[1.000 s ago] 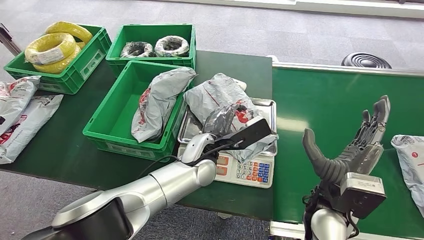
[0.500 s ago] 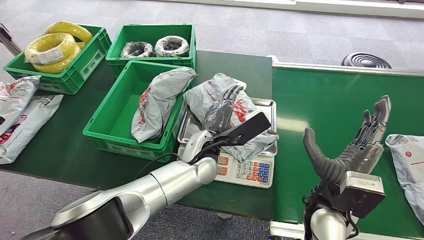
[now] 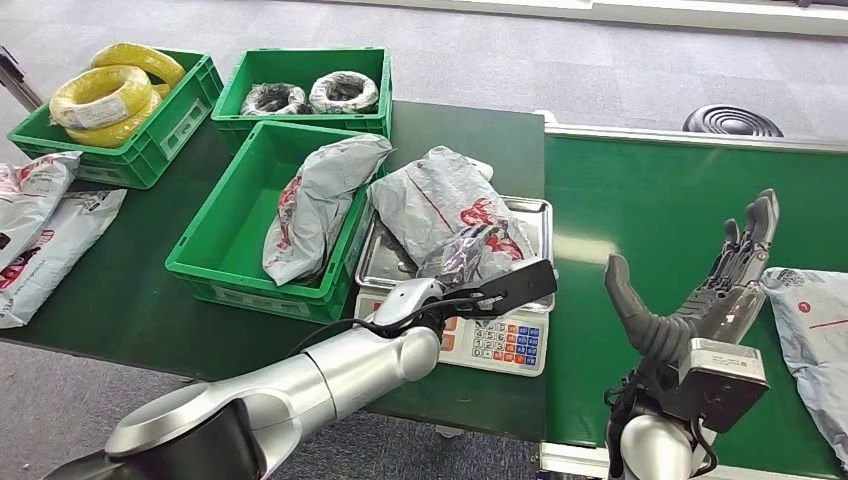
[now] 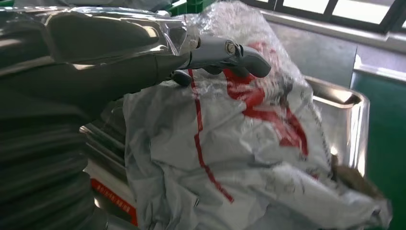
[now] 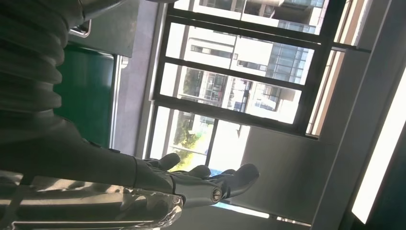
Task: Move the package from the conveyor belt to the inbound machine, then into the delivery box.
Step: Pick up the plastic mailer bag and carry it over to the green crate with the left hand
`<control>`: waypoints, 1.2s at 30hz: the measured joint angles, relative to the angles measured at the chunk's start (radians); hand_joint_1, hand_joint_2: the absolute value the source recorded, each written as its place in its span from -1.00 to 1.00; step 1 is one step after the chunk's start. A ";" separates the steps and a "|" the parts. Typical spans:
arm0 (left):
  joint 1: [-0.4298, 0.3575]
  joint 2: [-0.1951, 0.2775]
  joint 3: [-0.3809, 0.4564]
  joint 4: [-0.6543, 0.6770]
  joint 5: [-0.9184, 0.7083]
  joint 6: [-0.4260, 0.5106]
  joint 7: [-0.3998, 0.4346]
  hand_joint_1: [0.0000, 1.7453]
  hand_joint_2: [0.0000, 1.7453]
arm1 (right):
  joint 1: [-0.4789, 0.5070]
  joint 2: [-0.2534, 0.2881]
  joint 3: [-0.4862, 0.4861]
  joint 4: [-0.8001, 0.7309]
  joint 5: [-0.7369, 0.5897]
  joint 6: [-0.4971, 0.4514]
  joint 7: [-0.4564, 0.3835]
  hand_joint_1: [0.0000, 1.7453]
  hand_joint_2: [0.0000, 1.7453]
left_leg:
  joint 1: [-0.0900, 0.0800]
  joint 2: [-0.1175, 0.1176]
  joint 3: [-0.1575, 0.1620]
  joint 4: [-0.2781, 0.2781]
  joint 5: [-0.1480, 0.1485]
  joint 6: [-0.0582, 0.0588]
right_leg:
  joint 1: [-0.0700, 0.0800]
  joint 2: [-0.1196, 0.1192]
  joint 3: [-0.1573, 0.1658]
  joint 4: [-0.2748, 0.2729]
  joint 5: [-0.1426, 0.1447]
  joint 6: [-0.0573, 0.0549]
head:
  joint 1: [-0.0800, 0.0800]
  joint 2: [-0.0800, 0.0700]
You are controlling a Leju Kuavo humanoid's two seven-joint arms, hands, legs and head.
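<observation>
A crumpled grey package (image 3: 440, 205) with red print lies on the steel tray of the weighing machine (image 3: 500, 340). My left hand (image 3: 468, 252) rests on the package's near part with its fingers stretched out over the plastic. In the left wrist view the fingers reach across the package (image 4: 249, 158), which covers most of the tray (image 4: 344, 100). My right hand (image 3: 700, 290) is raised over the green conveyor belt (image 3: 640, 190), fingers spread and holding nothing; the right wrist view shows it (image 5: 191, 182) against windows. The delivery box (image 3: 215, 240), a green crate, holds another grey package (image 3: 320, 200).
A further grey package (image 3: 815, 330) lies on the belt at the right edge, close to my right hand. Two green crates at the back hold yellow coils (image 3: 105, 95) and wrapped rolls (image 3: 310, 95). More packages (image 3: 40, 225) lie at the table's far left.
My left hand's fingers, raised above the package half a second ago, are still open, stretched out over it. The package on the belt has drifted left toward my right hand.
</observation>
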 joint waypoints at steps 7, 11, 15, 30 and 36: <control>0.002 0.001 -0.094 0.007 -0.052 -0.235 0.107 -1.00 1.00 | 0.000 0.004 -0.004 0.003 0.007 0.031 -0.002 -1.00 1.00 | 0.000 0.000 0.000 0.000 0.000 0.000 | 0.000 0.000 0.000 0.000 0.000 0.000 | 0.000 0.000; 0.002 0.001 -0.114 0.018 -0.077 -0.284 0.124 -0.12 1.00 | -0.001 0.008 -0.007 0.004 0.013 0.041 -0.004 -1.00 1.00 | 0.000 0.000 0.000 0.000 0.000 0.000 | 0.000 0.000 0.000 0.000 0.000 0.000 | 0.000 0.000; 0.000 0.001 -0.120 0.025 -0.093 -0.289 0.126 0.28 1.00 | -0.001 0.012 -0.010 0.005 0.015 0.047 -0.004 -1.00 1.00 | 0.000 0.000 0.000 0.000 0.000 0.000 | 0.000 0.000 0.001 0.000 0.000 0.000 | 0.000 0.000; -0.019 0.002 -0.108 0.041 -0.080 -0.239 0.085 0.91 1.00 | -0.001 0.017 -0.017 0.012 0.017 0.046 -0.008 -1.00 1.00 | 0.000 0.000 0.001 0.000 0.000 0.000 | 0.000 0.000 0.001 0.000 0.000 0.000 | 0.000 0.000; -0.023 0.003 -0.063 0.043 -0.025 -0.167 0.012 1.00 1.00 | -0.003 0.017 -0.021 0.022 0.015 0.042 -0.009 -1.00 1.00 | 0.000 0.000 0.001 0.000 0.000 0.000 | 0.000 0.000 0.001 0.000 0.000 0.000 | 0.000 0.000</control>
